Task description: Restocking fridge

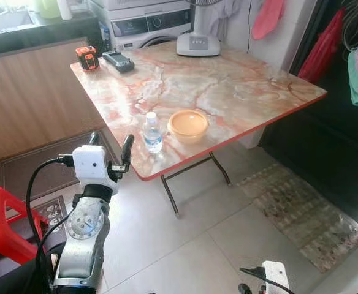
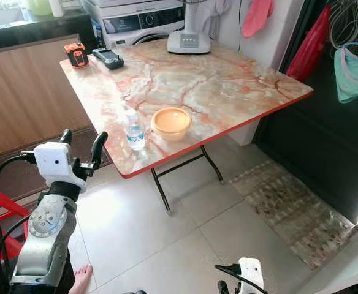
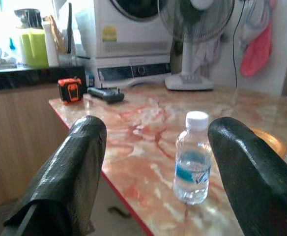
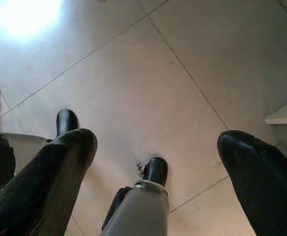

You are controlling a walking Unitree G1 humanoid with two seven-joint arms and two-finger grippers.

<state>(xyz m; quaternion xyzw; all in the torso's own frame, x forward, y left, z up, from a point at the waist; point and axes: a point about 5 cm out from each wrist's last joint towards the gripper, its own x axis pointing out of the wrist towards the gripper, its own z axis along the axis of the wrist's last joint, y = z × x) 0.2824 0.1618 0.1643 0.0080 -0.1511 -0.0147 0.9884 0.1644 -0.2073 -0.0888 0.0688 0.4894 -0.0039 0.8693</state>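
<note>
My left tool [image 1: 110,151] is raised with fingers wide, short of the water bottle [image 1: 152,133], which stands upright near the worktop's [image 1: 240,86] front edge, beside the orange bowl [image 1: 188,125]. I judge this the approach; next, straddle the bottle and close.

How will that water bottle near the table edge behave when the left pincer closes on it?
The water bottle looks thin, clear plastic, so it may dent under a firm squeeze. It stands tall and narrow near the table edge, so a nudge could tip it. The open left pincer is short of it.
</note>
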